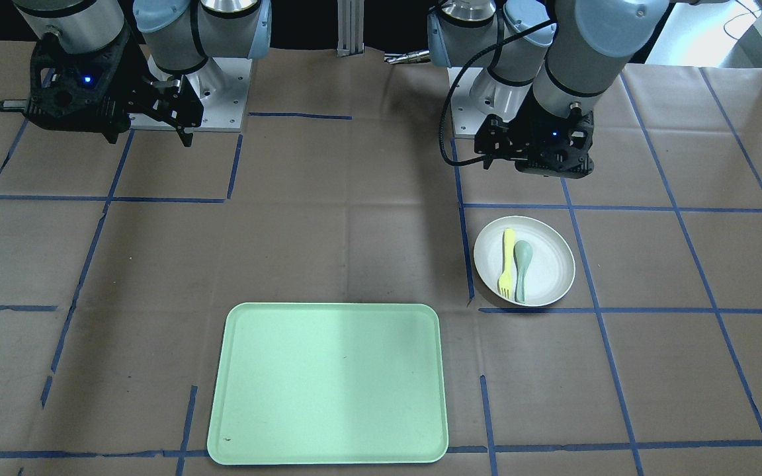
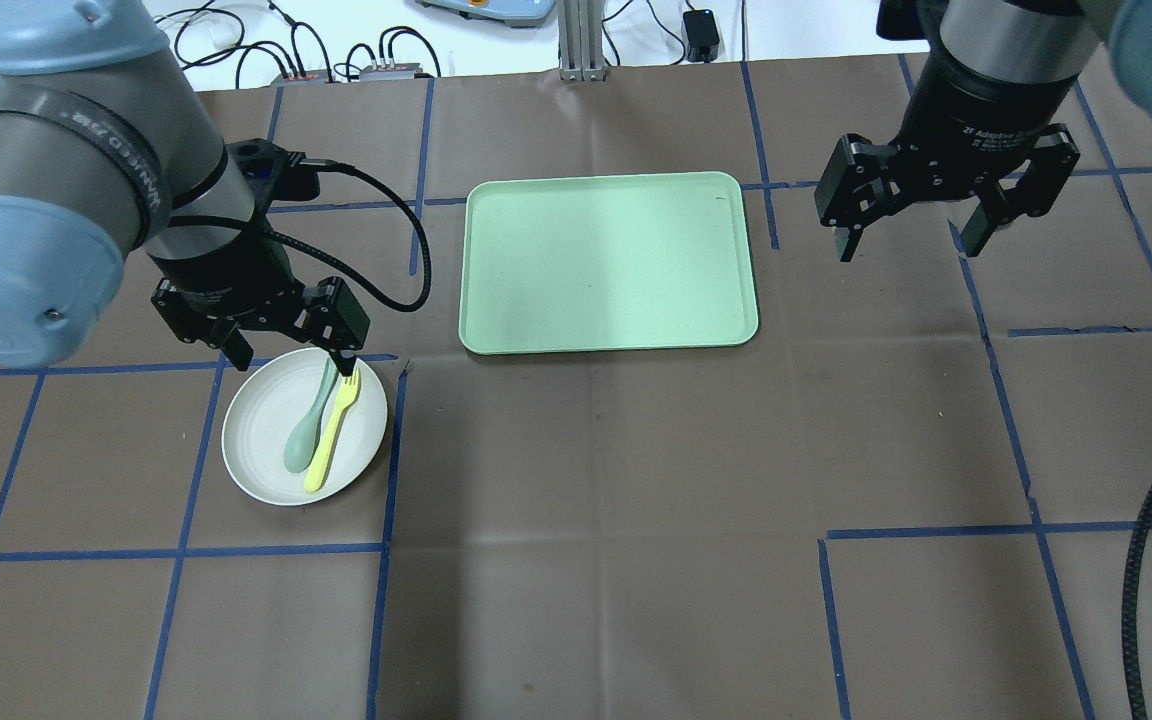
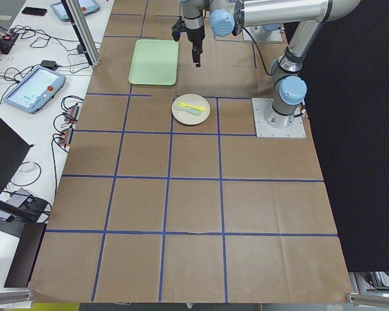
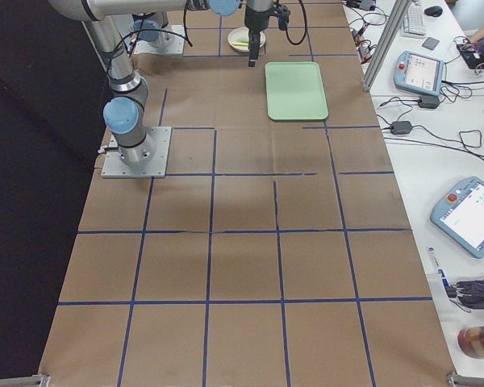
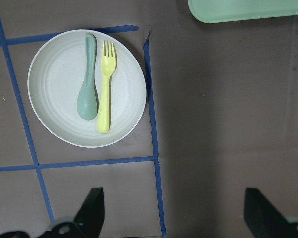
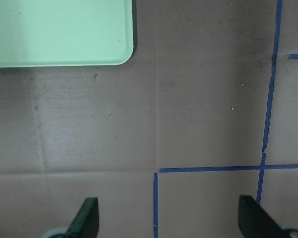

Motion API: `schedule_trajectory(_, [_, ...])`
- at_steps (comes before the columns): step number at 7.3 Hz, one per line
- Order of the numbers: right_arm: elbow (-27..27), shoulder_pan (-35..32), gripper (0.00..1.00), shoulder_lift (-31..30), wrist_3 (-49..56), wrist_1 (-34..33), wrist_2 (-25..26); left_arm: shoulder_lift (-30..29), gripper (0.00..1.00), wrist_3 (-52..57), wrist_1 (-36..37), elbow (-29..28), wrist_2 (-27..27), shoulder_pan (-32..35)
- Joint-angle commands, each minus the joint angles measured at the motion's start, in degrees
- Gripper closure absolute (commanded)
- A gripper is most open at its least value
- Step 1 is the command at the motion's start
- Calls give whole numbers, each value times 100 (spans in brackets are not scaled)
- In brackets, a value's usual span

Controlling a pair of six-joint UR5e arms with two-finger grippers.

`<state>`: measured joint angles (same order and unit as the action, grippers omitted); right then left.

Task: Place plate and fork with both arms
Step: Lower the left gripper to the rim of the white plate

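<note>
1. To the robot's left of the tray, the plate is set on the worktop, with the fork laid in it beside a spoon.
2. The left hand is held released, raised near the plate, seemingly ready for a grasp.
3. On the tray's other side, the right hand is held released and empty.

My desk wears matt brown paper, creased in places, with blue tape stuck flat on it. The plate is matt, faintly speckled off-white. The fork is smooth pale-yellow plastic. At its 9 o'clock, the spoon is dull grey-green plastic. The tray is smooth mint-green with a soft sheen. My left tool and right tool are matt black. My left arm is satin grey metal with a smooth light-blue joint cap.
</note>
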<state>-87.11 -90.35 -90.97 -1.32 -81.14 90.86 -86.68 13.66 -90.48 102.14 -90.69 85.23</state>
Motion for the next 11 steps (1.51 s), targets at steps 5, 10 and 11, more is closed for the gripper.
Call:
schedule_trajectory(5, [-8, 0, 0, -9, 0, -7, -6, -243, 1, 1464, 1993, 1524, 25, -1560])
schedule_trajectory(10, [10, 0, 0, -9, 0, -16, -6, -1350, 1, 1386, 2456, 1642, 496, -2300])
schedule_trajectory(11, [10, 0, 0, 0, 0, -16, -6, -1525, 1, 1377, 2639, 1634, 605, -2301])
